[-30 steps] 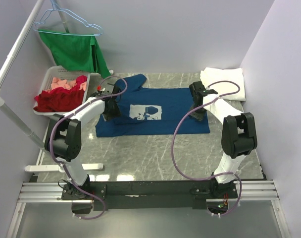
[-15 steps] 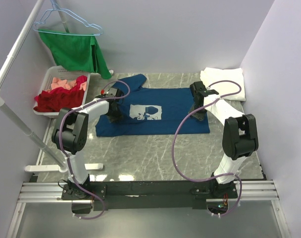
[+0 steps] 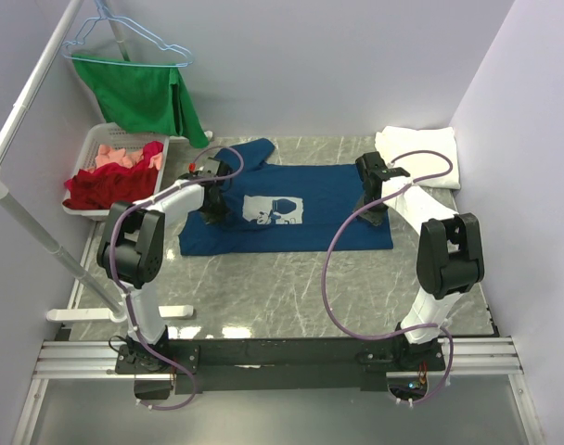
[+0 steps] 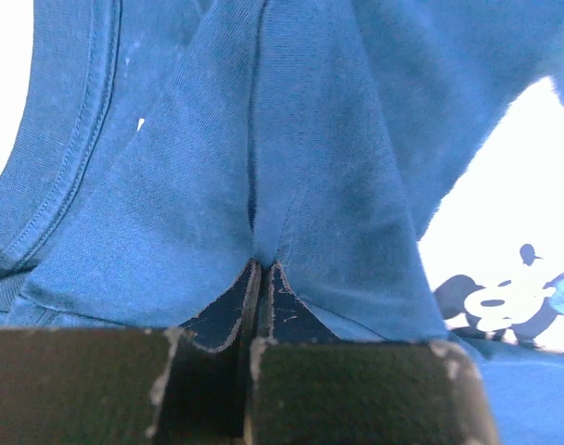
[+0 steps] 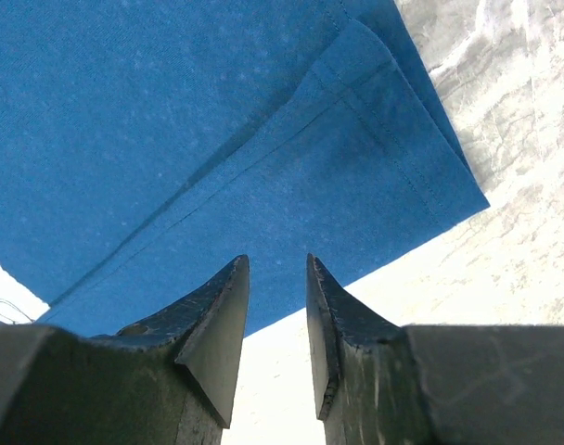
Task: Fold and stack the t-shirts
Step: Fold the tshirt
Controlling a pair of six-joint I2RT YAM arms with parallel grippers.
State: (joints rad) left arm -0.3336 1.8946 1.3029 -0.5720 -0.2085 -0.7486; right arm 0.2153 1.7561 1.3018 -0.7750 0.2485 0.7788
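Navy t-shirt (image 5: 217, 111) hem, table (image 5: 523, 74) beyond

Left pincer (image 4: 263, 269) has pinched shut on the navy t-shirt (image 4: 310, 139)

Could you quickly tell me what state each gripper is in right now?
Left gripper: closed, pinching a fold of the navy t-shirt.
Right gripper: open, holding nothing.

Looks evenly bright from overhead in the top view, with soft faint shadows and white glare patches on the tabletop (image 3: 263, 287) near the arm bases. Burns out to white around the navy shirt (image 4: 263, 139) at the left wrist. Renders weave crisply, yet leaves left tool (image 4: 262, 269) and right tool (image 5: 277, 260) dark, slightly blurred.
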